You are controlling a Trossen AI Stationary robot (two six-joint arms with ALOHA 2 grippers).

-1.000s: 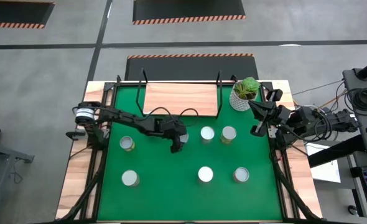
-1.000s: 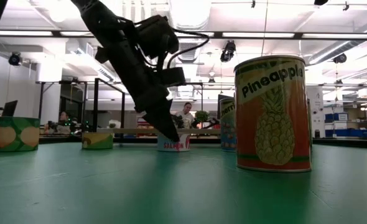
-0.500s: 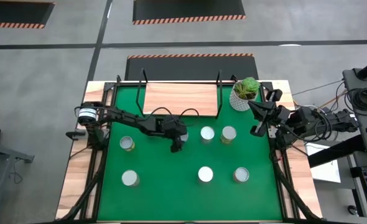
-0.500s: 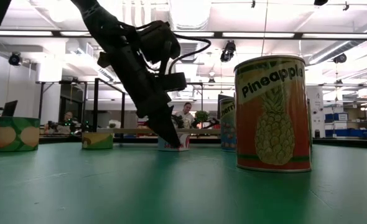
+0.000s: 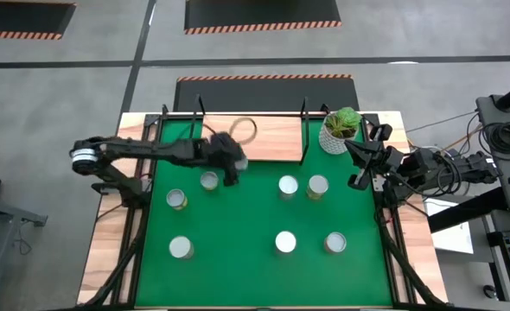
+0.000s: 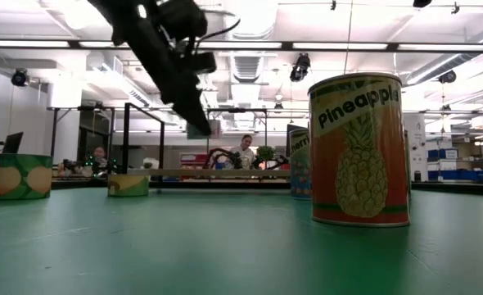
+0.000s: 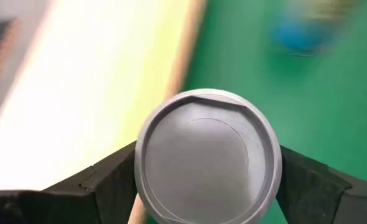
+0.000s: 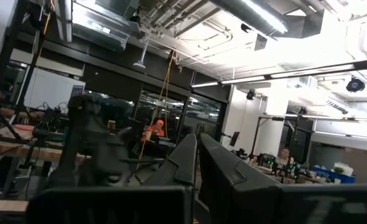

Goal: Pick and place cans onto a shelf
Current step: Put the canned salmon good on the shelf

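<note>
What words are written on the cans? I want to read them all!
"Pineapple" on the front orange can.
Letters on the blue can behind it: mostly hidden, cannot be read.
Green-and-yellow can and low can: no words visible.
Can in the left hand: only its plain end shows.

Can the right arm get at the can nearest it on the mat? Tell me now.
Probably yes: the right gripper waits at the mat's right edge, its fingers shut, and nothing lies between it and the can. It would have to open first.

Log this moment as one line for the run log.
left hand: shut on small silver-topped metal can, raised | near front edge of light-wood shelf board | right hand: shut, at right edge of wooden table
</note>
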